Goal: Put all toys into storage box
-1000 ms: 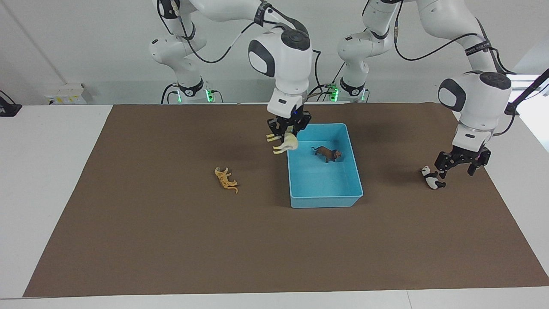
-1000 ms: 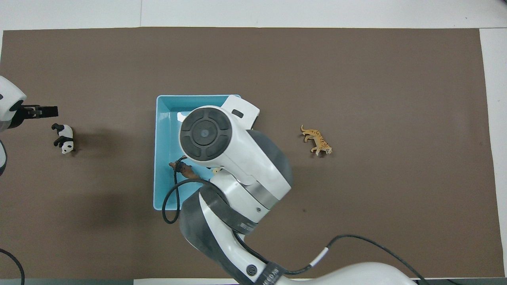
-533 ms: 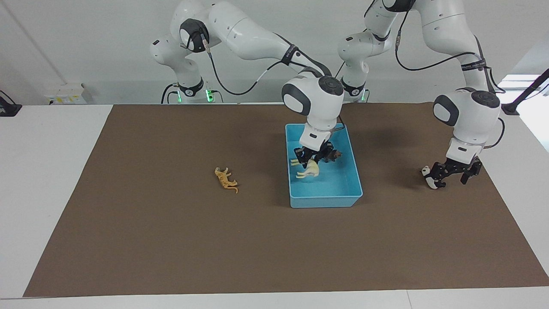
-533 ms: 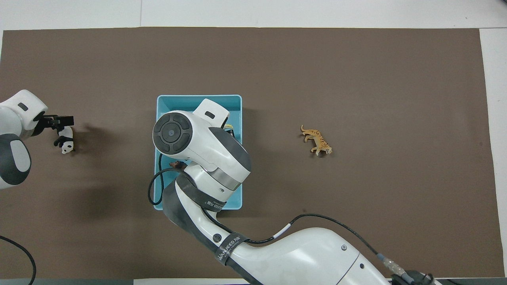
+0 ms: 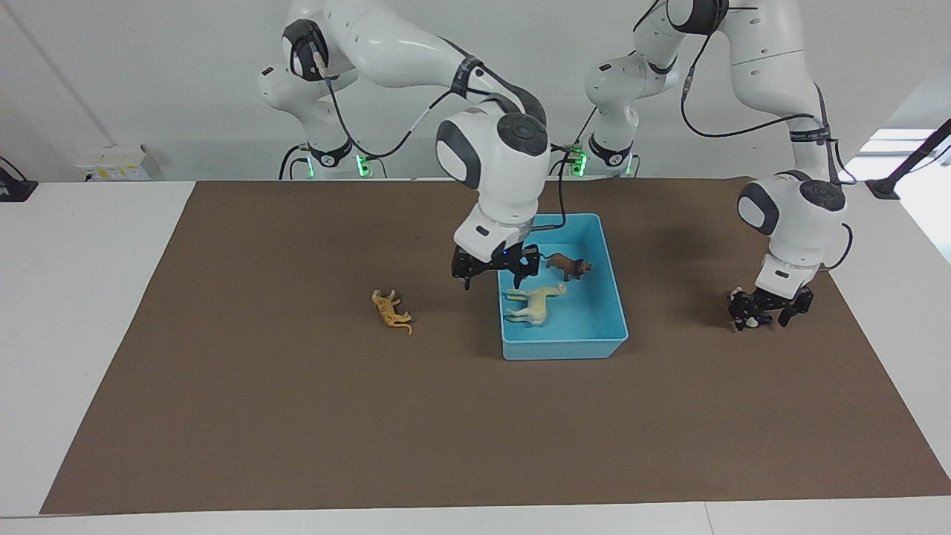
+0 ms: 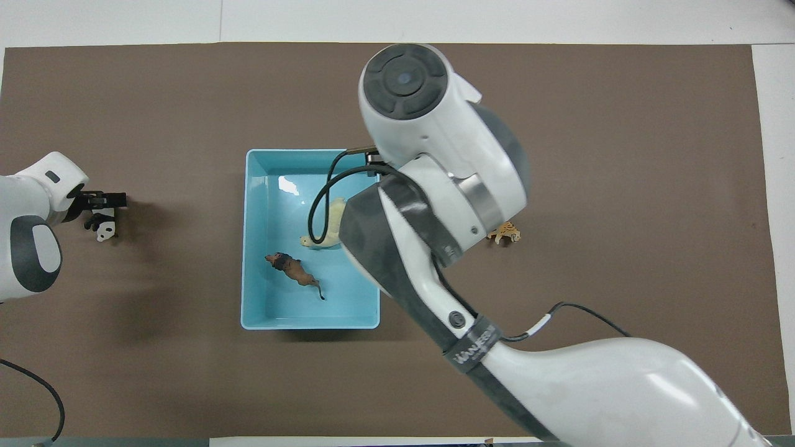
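Note:
The light blue storage box (image 5: pixel 615 297) (image 6: pixel 248 248) sits mid-mat. In it lie the cream camel (image 5: pixel 533 301) (image 6: pixel 328 226) and the dark brown lion (image 5: pixel 568 265) (image 6: pixel 292 270), the lion nearer to the robots. My right gripper (image 5: pixel 493 279) is open and empty over the box wall toward the right arm's end. The orange tiger (image 5: pixel 391 310) (image 6: pixel 505 234) lies on the mat beside the box, toward the right arm's end. My left gripper (image 5: pixel 759 318) (image 6: pixel 102 202) is down at the mat, open, straddling the black-and-white panda (image 5: pixel 752 321) (image 6: pixel 105 231).
A brown mat (image 5: pixel 297 416) covers the white table (image 5: pixel 74 297). The right arm's forearm (image 6: pixel 435 236) crosses the overhead view, hiding its own gripper, part of the camel and most of the tiger.
The right gripper let the camel go into the box and moved level toward the right arm's end. The left gripper came down around the panda.

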`<state>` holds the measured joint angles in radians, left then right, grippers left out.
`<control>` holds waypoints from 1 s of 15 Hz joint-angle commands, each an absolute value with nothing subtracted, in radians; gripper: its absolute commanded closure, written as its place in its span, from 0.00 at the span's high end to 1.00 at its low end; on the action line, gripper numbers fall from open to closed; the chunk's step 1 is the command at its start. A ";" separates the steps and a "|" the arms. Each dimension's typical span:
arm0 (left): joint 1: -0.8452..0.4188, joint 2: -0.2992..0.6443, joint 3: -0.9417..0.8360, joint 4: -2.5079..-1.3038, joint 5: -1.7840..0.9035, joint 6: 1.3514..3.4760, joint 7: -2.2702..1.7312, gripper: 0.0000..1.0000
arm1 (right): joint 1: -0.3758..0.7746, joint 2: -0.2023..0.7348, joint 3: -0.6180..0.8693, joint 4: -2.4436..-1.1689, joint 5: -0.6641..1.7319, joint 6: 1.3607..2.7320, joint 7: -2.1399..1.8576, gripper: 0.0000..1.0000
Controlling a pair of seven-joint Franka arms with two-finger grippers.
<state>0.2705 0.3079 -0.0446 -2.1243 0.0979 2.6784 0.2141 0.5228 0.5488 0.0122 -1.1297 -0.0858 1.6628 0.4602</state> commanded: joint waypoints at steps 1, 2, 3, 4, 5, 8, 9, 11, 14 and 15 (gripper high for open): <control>0.287 0.301 -0.054 -2.145 0.109 2.700 0.215 0.46 | 0.439 0.480 0.025 -1.259 -0.064 1.660 0.243 1.00; 0.282 0.301 -0.054 -2.134 0.109 2.691 0.209 0.29 | 0.411 0.451 0.026 -1.337 -0.064 1.725 0.195 1.00; 0.275 0.302 -0.054 -2.126 0.107 2.689 0.201 0.15 | 0.387 0.416 0.026 -1.438 -0.064 1.805 0.122 1.00; 0.267 0.304 -0.055 -2.094 0.106 2.668 0.165 0.08 | 0.368 0.376 0.026 -1.547 -0.063 1.886 0.036 1.00; 0.252 0.302 -0.058 -2.041 0.107 2.592 0.126 0.07 | 0.351 0.350 0.026 -1.630 -0.063 1.957 -0.022 1.00; 0.163 0.256 -0.064 -1.860 0.103 2.264 -0.016 0.07 | 0.331 0.276 0.025 -1.869 -0.063 2.156 -0.141 1.00; 0.132 0.230 -0.066 -1.835 0.097 2.190 -0.075 0.07 | 0.324 0.265 0.025 -1.928 -0.063 2.227 -0.167 1.00; 0.028 0.168 -0.066 -1.830 0.075 2.074 -0.241 0.08 | 0.322 0.258 0.026 -2.003 -0.063 2.311 -0.205 1.00; -0.186 0.124 -0.064 -1.862 0.071 2.028 -0.599 0.10 | 0.318 0.256 0.026 -2.048 -0.063 2.357 -0.282 1.00; -0.225 0.108 -0.064 -1.896 0.071 2.039 -0.670 0.12 | 0.318 0.261 0.026 -2.068 -0.063 2.400 -0.281 1.00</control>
<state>-0.1229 0.1402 -0.0864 -1.8267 0.0782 2.0338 -0.5091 0.3373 0.2935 0.0130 -2.0012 -0.0775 2.3335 -0.2320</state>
